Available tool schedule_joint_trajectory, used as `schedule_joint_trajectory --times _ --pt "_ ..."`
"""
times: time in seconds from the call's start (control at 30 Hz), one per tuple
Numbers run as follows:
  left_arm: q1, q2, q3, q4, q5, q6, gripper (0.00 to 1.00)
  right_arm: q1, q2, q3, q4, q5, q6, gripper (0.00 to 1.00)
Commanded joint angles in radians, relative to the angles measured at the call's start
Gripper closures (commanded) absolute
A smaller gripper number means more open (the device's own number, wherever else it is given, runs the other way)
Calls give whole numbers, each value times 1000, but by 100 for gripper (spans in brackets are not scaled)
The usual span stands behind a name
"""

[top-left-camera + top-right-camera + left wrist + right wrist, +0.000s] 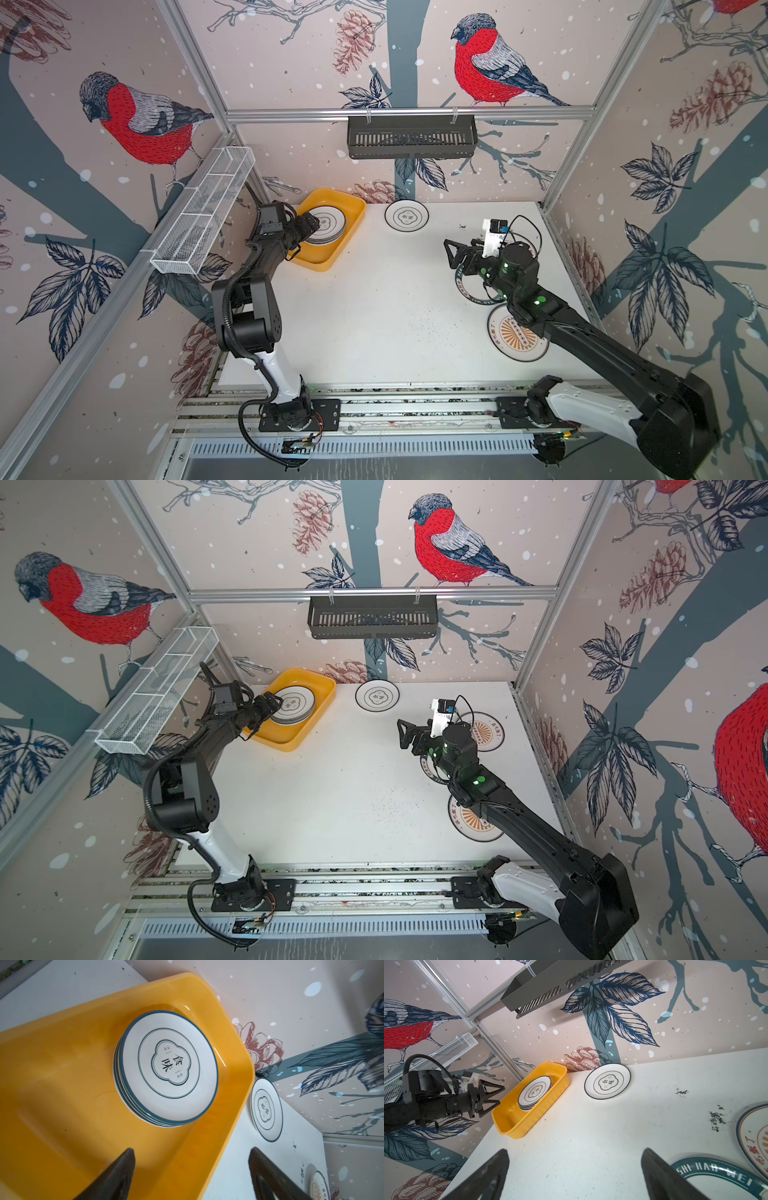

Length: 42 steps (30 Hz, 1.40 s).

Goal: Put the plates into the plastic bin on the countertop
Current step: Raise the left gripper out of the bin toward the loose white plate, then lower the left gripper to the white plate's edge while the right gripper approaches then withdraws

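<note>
Our left end effector (501, 1094) hangs released, empty, beside the plates (170, 1068) stacked in the plastic bin (529, 1124). We should lift straight out, clear of its wall. Our right end effector (449, 255) hovers open over the desk (591, 1136).

Plate stack (168, 1068), perhaps four deep, flower emblem uppermost, sits in yellow bin (62, 1064).

A black slatted basket (411, 137) hangs from a horizontal aluminium rail (291, 113) on the back wall, with a white wire-mesh basket (203, 212) lower at its left and a painted red-breasted bird (486, 62) above it on the wallpaper.
</note>
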Motion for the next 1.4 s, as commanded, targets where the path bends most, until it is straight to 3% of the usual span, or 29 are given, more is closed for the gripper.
schedule_joint_trajectory --times 0.0,0.37,0.63,0.77,0.97,1.37 --pt "1 -78 -58 148 77 9 4 -1 -3 2 9 19 -7 0" --pt "-66 -340 -260 279 238 26 4 -1 72 36 -2 31 91 0" --pt "-112 -411 -327 351 286 -7 4 0 216 113 -3 25 171 0" --pt "-160 -403 -338 328 293 23 4 0 285 152 7 7 180 0" --pt "-175 -347 -374 430 369 -75 4 -7 367 210 3 6 178 0" --pt "-225 -310 -371 412 369 -63 4 -69 503 267 46 -90 248 0"
